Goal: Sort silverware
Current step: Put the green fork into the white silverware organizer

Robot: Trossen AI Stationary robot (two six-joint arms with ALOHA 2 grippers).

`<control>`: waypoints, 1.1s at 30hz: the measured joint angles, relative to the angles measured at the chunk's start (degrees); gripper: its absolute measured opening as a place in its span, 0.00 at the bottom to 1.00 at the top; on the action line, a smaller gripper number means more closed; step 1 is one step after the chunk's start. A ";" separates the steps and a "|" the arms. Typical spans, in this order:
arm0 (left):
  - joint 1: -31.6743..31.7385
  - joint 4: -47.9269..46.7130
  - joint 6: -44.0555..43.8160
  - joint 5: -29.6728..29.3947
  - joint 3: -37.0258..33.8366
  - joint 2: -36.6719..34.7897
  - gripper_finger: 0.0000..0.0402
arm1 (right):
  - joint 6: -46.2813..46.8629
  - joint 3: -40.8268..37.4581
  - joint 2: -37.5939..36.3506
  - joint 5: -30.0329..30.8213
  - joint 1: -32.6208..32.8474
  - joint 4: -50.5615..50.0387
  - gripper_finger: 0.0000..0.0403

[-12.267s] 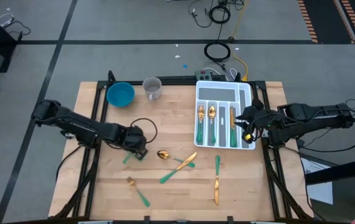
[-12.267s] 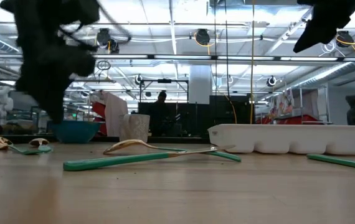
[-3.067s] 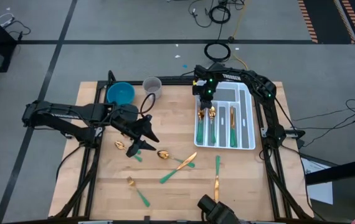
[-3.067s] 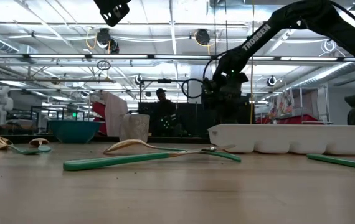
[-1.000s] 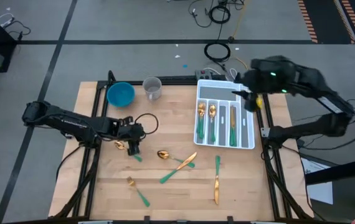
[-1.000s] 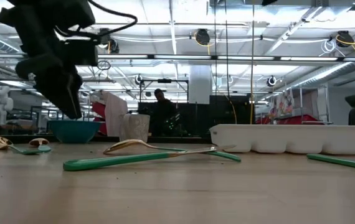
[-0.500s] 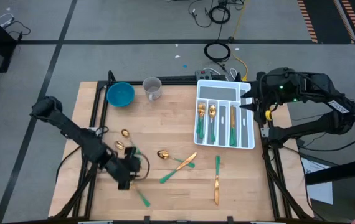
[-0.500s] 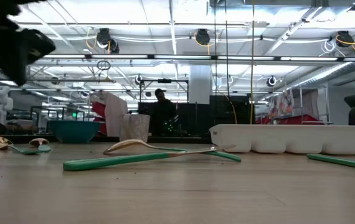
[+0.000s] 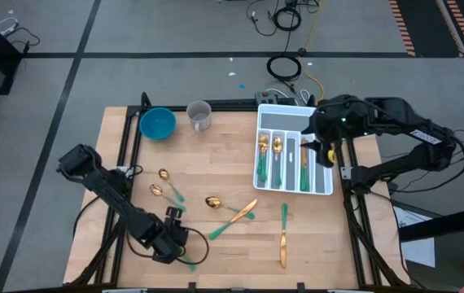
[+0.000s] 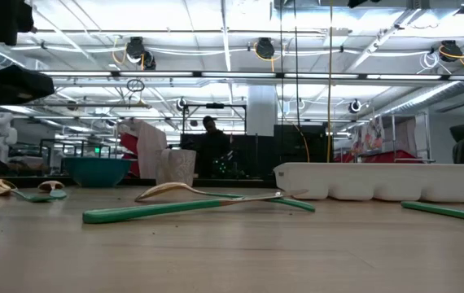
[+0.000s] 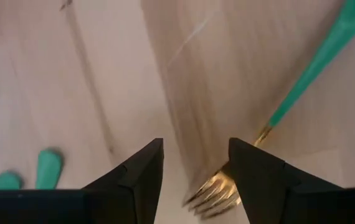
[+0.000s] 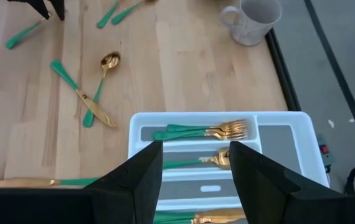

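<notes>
Silverware with gold heads and green handles lies scattered on the wooden table: two spoons (image 9: pixel 160 182) at the left, a spoon (image 9: pixel 212 202) and a knife (image 9: pixel 234 220) in the middle, one knife (image 9: pixel 283 232) toward the right. More lie in the white tray (image 9: pixel 293 181). My left gripper (image 9: pixel 170 242) hovers open over a fork (image 11: pixel 216 193) near the table's near-left corner; the gold tines show just beside one finger, the green handle (image 11: pixel 314 62) runs away from it. My right gripper (image 9: pixel 323 150) stands open above the tray's right side.
A blue bowl (image 9: pixel 157 123) and a cup (image 9: pixel 199 115) stand at the table's far left. The tray (image 12: pixel 305 134) holds forks (image 12: pixel 224 130) and other pieces in long compartments. Cables lie on the floor beyond the far edge.
My left gripper has swung from beside the two spoons at the table's left toward the near edge, rolling as it went, and now stands over the fork. Its fingers have opened. My right gripper has drifted slightly inward over the tray's right side.
</notes>
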 joint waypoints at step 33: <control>-1.06 2.78 2.01 5.55 3.63 2.71 0.47 | -1.92 -0.04 1.15 0.11 -0.02 -1.14 0.44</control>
